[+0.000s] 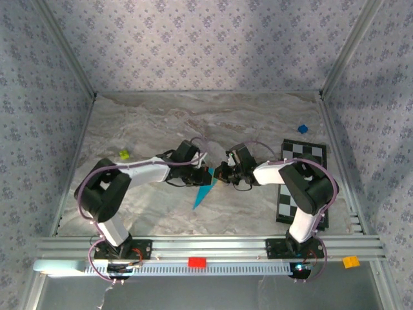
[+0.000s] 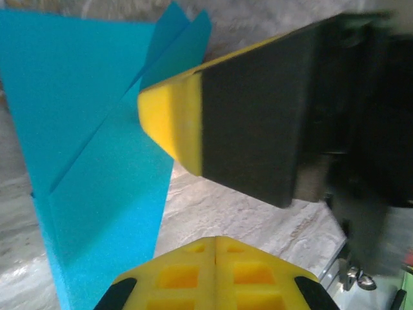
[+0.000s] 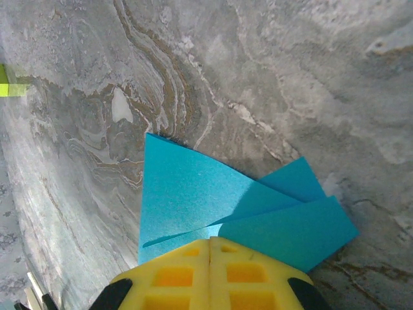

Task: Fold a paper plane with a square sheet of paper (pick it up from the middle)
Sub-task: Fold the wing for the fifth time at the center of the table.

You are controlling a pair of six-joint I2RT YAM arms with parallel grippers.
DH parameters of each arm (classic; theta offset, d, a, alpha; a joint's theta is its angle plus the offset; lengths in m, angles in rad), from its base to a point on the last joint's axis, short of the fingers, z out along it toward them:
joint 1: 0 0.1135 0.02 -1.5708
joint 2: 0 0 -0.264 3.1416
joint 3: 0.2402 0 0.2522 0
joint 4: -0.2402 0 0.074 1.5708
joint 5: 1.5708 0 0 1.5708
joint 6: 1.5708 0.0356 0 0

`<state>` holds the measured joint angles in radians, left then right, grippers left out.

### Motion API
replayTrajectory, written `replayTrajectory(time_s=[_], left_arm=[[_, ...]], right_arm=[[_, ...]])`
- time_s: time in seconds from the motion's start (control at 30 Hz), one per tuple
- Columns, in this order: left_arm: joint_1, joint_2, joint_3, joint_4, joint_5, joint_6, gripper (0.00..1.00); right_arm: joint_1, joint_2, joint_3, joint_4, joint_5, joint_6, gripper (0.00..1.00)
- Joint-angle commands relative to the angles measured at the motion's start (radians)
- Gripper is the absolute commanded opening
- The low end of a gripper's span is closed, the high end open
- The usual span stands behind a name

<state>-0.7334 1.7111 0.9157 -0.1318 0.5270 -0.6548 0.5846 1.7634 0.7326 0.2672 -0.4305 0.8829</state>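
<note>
Left gripper (image 1: 201,169): well left of checkered board (image 1: 303,152), fingers (image 2: 187,274) pressed flat together, nothing seen between them. Paper plane (image 1: 204,192): cyan, folded to a dart, just beside that gripper, pointed tip angled away from the board. Right gripper (image 1: 221,173): closest of the three to the board, tip to tip with the left one, clamped on the plane's wide end, yellow fingers (image 3: 181,278) meeting at the paper's edge.

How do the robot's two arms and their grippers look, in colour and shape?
The left arm and right arm have white links, black joints and looping lilac cables. The left gripper and right gripper have yellow, square-pocketed tips on black bodies.
</note>
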Motion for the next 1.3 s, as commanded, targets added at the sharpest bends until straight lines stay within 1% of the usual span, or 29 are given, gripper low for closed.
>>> replayTrajectory(time_s=[0.0, 0.1, 0.2, 0.57, 0.7, 0.83, 0.93, 1.07, 1.17, 1.27], left_arm=[[-0.02, 0.047, 0.006, -0.021, -0.002, -0.003, 0.0], [-0.033, 0.071, -0.024, -0.031, -0.015, 0.001, 0.0], [-0.043, 0.062, -0.072, -0.047, -0.03, 0.014, 0.0], [-0.045, -0.069, -0.249, -0.043, -0.004, 0.019, 0.0], [-0.046, -0.142, -0.244, -0.074, -0.024, 0.028, 0.0], [-0.033, -0.188, -0.172, -0.082, -0.067, 0.034, 0.0], [-0.011, -0.147, -0.091, -0.072, -0.066, 0.043, 0.0], [-0.001, -0.043, -0.009, -0.102, -0.081, 0.057, 0.0], [0.0, 0.025, -0.004, -0.095, -0.07, 0.056, 0.0], [-0.001, 0.054, -0.034, -0.091, -0.091, 0.047, 0.0]], right_arm=[[-0.007, 0.042, -0.041, -0.082, 0.076, 0.013, 0.0], [-0.008, 0.042, -0.043, -0.098, 0.087, 0.014, 0.0], [-0.012, 0.049, -0.031, -0.173, 0.125, 0.017, 0.0], [-0.014, 0.05, -0.018, -0.17, 0.112, 0.002, 0.0], [-0.014, 0.051, -0.011, -0.166, 0.099, -0.002, 0.0], [-0.011, 0.047, -0.007, -0.166, 0.094, -0.006, 0.0], [-0.014, 0.049, -0.003, -0.165, 0.087, -0.009, 0.0], [-0.014, 0.057, 0.004, -0.157, 0.073, -0.009, 0.0], [-0.013, 0.056, 0.011, -0.151, 0.061, -0.013, 0.0], [-0.013, 0.048, 0.019, -0.143, 0.048, -0.019, 0.0]])
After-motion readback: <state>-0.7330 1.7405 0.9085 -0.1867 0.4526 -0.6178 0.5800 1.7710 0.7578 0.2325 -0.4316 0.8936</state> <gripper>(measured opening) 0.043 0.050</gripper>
